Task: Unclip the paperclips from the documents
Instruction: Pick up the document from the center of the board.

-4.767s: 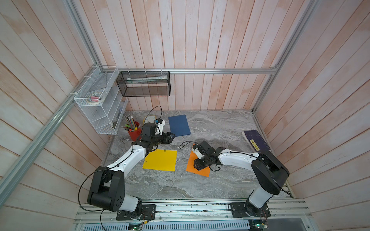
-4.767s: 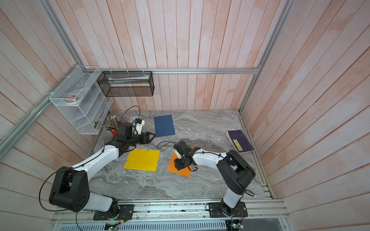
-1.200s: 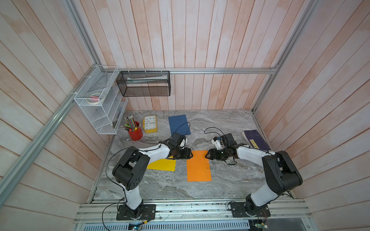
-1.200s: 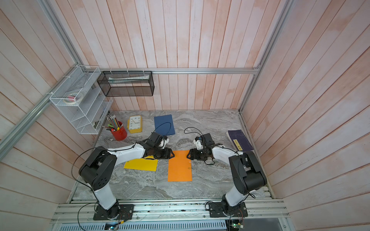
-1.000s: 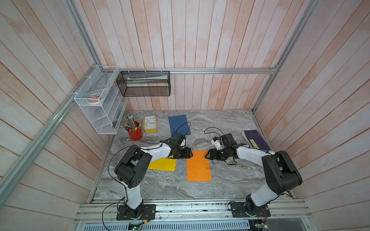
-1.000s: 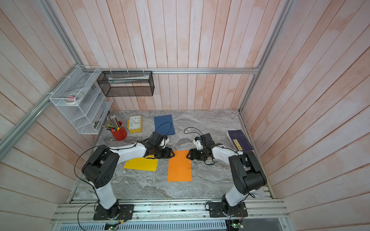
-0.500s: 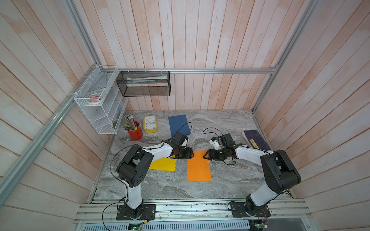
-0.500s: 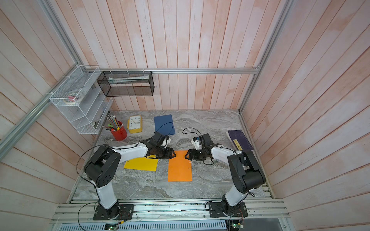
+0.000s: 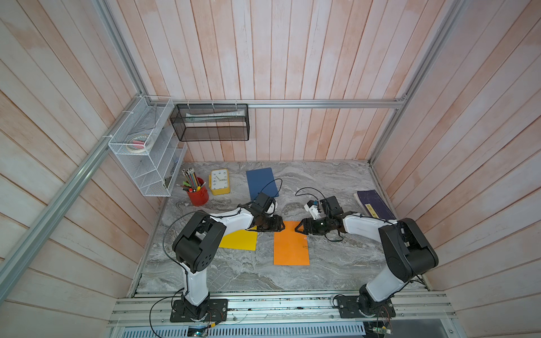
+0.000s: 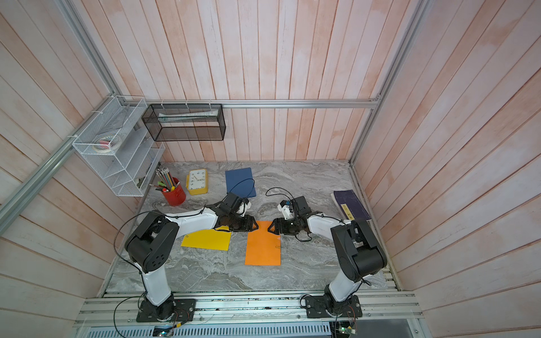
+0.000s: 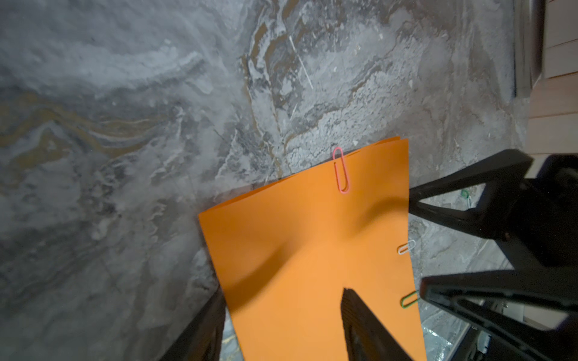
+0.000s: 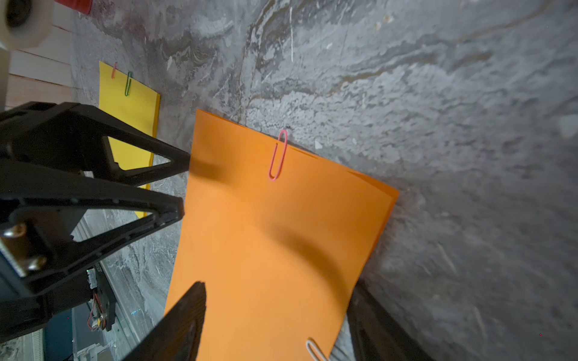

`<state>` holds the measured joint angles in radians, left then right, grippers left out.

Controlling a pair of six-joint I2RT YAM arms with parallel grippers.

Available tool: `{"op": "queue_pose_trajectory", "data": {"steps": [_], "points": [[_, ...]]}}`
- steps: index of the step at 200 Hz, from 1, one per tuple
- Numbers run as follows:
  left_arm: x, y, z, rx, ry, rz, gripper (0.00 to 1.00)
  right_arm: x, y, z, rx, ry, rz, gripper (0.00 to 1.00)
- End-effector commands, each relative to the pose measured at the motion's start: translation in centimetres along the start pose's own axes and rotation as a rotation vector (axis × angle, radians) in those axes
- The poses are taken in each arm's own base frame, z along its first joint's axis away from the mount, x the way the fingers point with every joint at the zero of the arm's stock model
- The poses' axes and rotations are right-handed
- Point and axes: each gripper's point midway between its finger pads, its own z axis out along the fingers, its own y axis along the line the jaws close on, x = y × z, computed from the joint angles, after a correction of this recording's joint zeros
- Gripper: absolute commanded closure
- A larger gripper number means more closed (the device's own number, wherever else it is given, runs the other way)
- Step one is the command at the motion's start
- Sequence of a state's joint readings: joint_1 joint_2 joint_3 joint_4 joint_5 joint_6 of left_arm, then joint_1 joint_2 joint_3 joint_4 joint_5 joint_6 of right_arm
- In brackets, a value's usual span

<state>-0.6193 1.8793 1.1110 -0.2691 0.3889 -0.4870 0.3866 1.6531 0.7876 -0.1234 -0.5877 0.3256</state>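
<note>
Pale wood-plank walls close in a grey marbled bench (image 9: 234, 272), where the orange document (image 9: 291, 248) lies at centre between the two arms. Three clips ride its edges: a red paperclip (image 11: 341, 170) on the end near both tools, and a silver paperclip (image 11: 406, 248) and a green paperclip (image 11: 409, 300) on the long side facing the right arm. The left tool (image 9: 279, 227) and right tool (image 9: 298, 229) face each other at the sheet's far corners, each with fingers spread and nothing pinched. The green paperclip sits just beside one right-tool finger.

Just beside the orange sheet, the yellow document (image 9: 238, 241) is partly covered by the left arm; the right wrist view shows its green clip (image 12: 128, 82) and reddish clip (image 12: 114, 70). Farther back lies the blue document (image 9: 261, 183), its near edge crossed by the left wrist and cable. Whether it carries a clip cannot be made out.

A yellow clock (image 9: 219, 181) and a red pencil cup (image 9: 198, 194) stand near the back left corner under a white wire rack (image 9: 146, 164) and a black mesh basket (image 9: 210, 123). A purple book (image 9: 373, 204) lies by the right wall. In both top views the clips are mere specks.
</note>
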Motion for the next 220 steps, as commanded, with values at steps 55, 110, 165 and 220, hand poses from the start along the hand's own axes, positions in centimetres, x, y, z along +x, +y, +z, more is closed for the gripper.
{"op": "queue_pose_trajectory", "data": {"steps": [55,110,165,220], "points": [[1.9,0.3,1.1,-0.003,0.067,-0.009,0.38,3.4,-0.8,1.4,-0.021,0.090,0.099,0.29],[2.1,0.4,0.7,-0.012,0.055,-0.014,0.39,4.4,-2.2,0.6,0.015,0.092,0.132,0.30],[2.1,0.3,-0.2,-0.022,0.036,-0.019,0.39,4.6,-3.5,-1.1,0.093,0.065,0.145,0.30],[3.3,0.0,-1.0,-0.012,0.059,-0.025,0.40,5.9,-3.4,-1.6,0.108,0.096,0.158,0.33]]}}
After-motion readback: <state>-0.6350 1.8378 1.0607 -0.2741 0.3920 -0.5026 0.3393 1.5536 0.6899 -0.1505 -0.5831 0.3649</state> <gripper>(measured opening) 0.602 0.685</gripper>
